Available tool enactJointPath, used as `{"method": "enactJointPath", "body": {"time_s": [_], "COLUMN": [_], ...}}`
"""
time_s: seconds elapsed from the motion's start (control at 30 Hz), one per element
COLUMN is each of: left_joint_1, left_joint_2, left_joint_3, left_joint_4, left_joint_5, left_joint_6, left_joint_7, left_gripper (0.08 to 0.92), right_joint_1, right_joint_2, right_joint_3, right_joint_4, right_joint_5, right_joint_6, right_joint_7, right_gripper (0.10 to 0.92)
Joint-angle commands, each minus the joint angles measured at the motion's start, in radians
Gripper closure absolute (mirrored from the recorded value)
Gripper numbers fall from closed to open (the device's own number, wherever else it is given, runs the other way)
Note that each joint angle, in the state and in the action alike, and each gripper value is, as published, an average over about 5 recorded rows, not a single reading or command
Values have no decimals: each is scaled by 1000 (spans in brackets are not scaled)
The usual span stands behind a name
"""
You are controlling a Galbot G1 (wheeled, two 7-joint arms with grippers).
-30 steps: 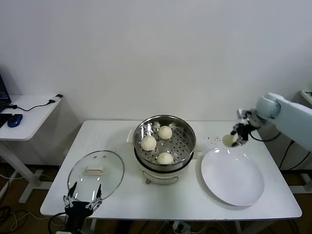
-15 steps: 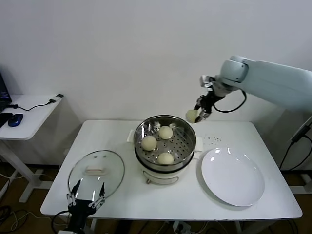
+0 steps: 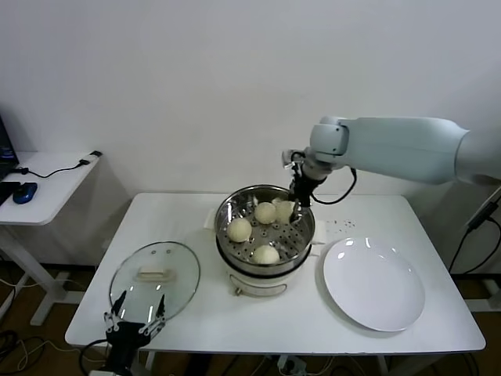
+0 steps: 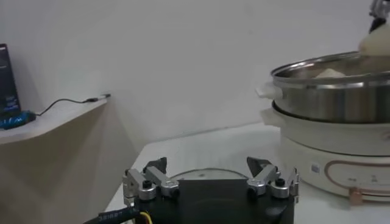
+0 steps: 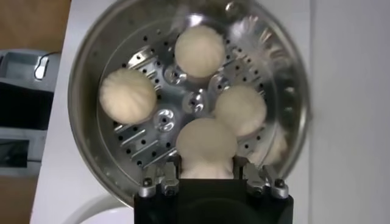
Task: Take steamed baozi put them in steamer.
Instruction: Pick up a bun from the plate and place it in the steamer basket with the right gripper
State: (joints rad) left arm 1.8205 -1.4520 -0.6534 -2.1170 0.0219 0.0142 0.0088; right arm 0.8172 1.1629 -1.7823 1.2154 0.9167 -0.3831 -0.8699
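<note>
The steamer (image 3: 244, 200) stands mid-table on its white pot base, with three baozi (image 3: 239, 229) resting on its perforated bottom. My right gripper (image 3: 291, 205) hangs over the steamer's back right part, shut on a fourth cream-white baozi (image 3: 284, 210). In the right wrist view this held baozi (image 5: 206, 146) bulges out between the fingers of the right gripper (image 5: 206, 173), above the three others (image 5: 199, 50) in the steamer (image 5: 79, 91). My left gripper (image 3: 135, 313) stays open and holds nothing at the table's front left edge, near the glass lid.
A round glass lid (image 3: 154, 278) with a white handle lies flat left of the steamer. A white plate (image 3: 374, 283) with nothing on it sits to the right. A side table (image 3: 47, 184) with a cable stands far left. The left wrist view shows the steamer (image 4: 341, 91) beyond the left gripper (image 4: 207, 165).
My right arm has swung left from above the plate's far edge, carrying the baozi, and come up over the steamer. The left arm has barely moved.
</note>
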Motion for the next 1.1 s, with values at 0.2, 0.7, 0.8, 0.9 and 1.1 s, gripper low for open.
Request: {"method": "enactJointPath", "body": {"time_s": [0.2, 0.7, 0.8, 0.9, 1.1], "left_joint_1": [-13, -20, -19, -17, -20], "left_joint_2": [2, 2, 2, 3, 4], "left_joint_3": [0, -2, -1, -1, 4], "left_joint_4": [24, 29, 27, 25, 19], "left_joint_5": [-2, 0, 1, 2, 9], "left_joint_6": [3, 6, 6, 5, 8], "left_joint_7": [1, 1, 1, 1, 1], "left_gripper": [177, 177, 177, 177, 177], "right_joint_1": [-100, -108, -90, -59, 8], "right_joint_2": [74, 76, 58, 29, -77], "right_joint_3": [-53, -10, -3, 2, 45], "right_joint_4": [-55, -84, -77, -66, -26], "right_joint_5": [-1, 17, 19, 17, 11], "right_joint_6": [-21, -24, -22, -14, 26], "right_joint_7": [45, 35, 19, -3, -32], "right_gripper": [465, 278, 220, 205, 203]}}
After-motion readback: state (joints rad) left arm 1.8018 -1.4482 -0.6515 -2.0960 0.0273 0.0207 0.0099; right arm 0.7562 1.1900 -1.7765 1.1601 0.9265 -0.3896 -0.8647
